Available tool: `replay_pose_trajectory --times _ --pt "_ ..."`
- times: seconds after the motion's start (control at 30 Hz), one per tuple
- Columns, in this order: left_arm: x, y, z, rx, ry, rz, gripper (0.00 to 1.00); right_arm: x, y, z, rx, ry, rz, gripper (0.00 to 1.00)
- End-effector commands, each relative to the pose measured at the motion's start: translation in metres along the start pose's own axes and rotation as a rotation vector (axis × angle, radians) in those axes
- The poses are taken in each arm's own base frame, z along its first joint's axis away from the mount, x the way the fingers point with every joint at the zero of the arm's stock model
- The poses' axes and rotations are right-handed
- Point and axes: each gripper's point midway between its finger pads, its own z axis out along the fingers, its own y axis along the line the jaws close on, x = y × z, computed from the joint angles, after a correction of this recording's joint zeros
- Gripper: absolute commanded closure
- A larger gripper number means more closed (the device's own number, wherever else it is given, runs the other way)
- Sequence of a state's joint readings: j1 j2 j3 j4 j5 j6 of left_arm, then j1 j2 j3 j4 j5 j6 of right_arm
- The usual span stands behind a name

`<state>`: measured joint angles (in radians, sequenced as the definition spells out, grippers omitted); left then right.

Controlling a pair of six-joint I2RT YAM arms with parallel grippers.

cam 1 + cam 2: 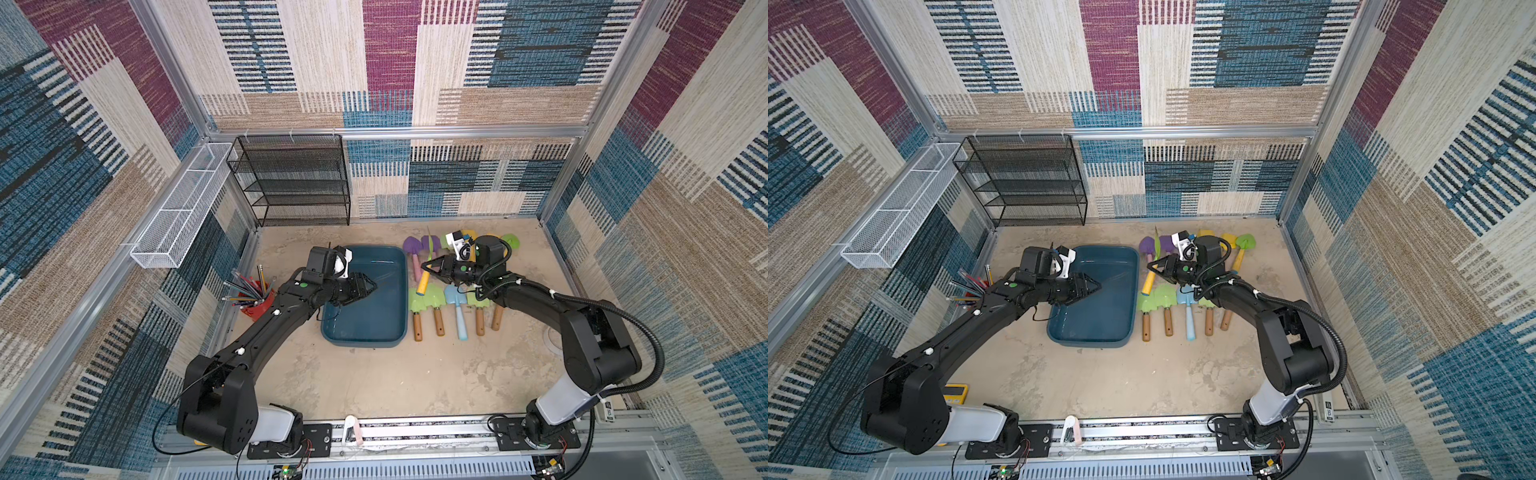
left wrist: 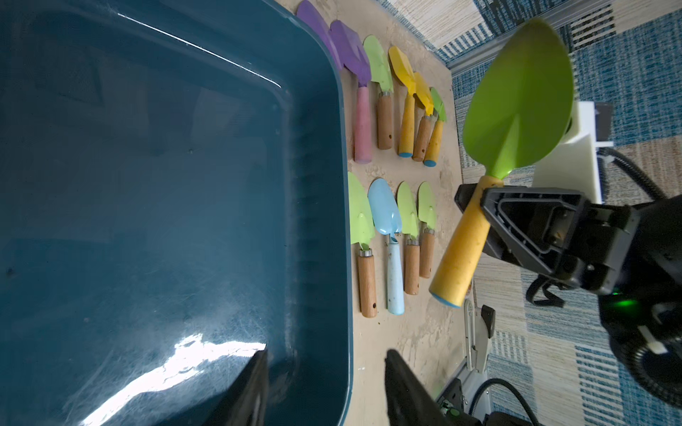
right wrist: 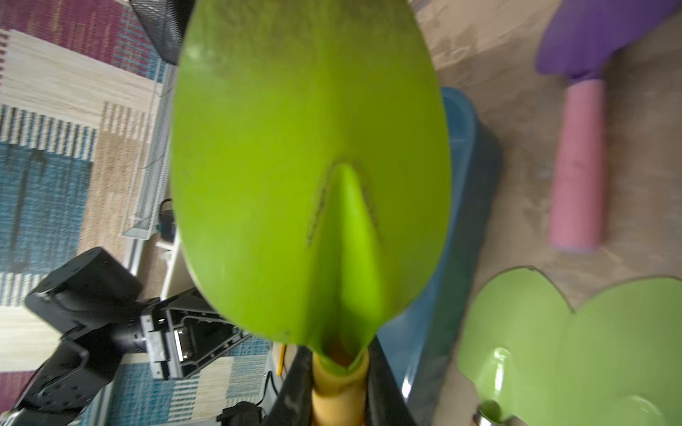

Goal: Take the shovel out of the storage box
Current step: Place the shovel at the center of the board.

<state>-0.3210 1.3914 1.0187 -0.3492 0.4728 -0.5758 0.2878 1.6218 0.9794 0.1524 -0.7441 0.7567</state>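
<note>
The storage box (image 1: 374, 320) (image 1: 1100, 324) is a dark teal tub on the sandy table, and its glossy bottom (image 2: 147, 184) shows bare. My left gripper (image 1: 372, 286) (image 1: 1096, 286) hovers over the box's left half, open, with nothing between its fingers (image 2: 324, 357). My right gripper (image 1: 428, 266) (image 1: 1152, 268) is just right of the box and shut on the shovel (image 2: 516, 103). That shovel has a green blade (image 3: 306, 147) and a yellow handle (image 1: 424, 284). It hangs in the air above the table, blade pointing up toward the back, with the fingers clamped on the handle's top end (image 3: 339, 365).
Two rows of several toy shovels (image 1: 457, 307) (image 2: 387, 239) lie on the table right of the box. A red cup of pencils (image 1: 253, 297) stands left of my left arm. A black mesh rack (image 1: 295, 178) and a white wire basket (image 1: 183, 208) line the back left.
</note>
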Motion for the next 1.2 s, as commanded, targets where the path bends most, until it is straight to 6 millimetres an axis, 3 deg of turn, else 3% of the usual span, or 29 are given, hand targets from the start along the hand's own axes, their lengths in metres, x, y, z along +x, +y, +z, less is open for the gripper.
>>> replay_pose_trajectory --times 0.0,0.37,0.6,0.97,1.17 --pt "-0.001 0.009 -0.003 -0.057 -0.007 0.038 0.46 0.004 -0.040 -0.024 0.219 -0.028 -0.027 1.00" --pt "-0.001 0.022 -0.003 -0.137 -0.026 0.060 0.46 -0.006 -0.092 -0.111 0.716 -0.169 -0.070 0.99" --pt "0.001 0.017 0.003 -0.107 -0.021 0.061 0.46 -0.002 -0.116 -0.157 0.922 -0.252 -0.036 0.97" --pt "0.002 0.014 0.004 -0.085 -0.030 0.065 0.46 0.005 -0.166 -0.202 1.048 -0.318 0.090 0.97" --pt "0.007 0.017 0.006 -0.083 -0.023 0.060 0.47 0.010 -0.192 -0.210 1.117 -0.310 0.124 0.97"
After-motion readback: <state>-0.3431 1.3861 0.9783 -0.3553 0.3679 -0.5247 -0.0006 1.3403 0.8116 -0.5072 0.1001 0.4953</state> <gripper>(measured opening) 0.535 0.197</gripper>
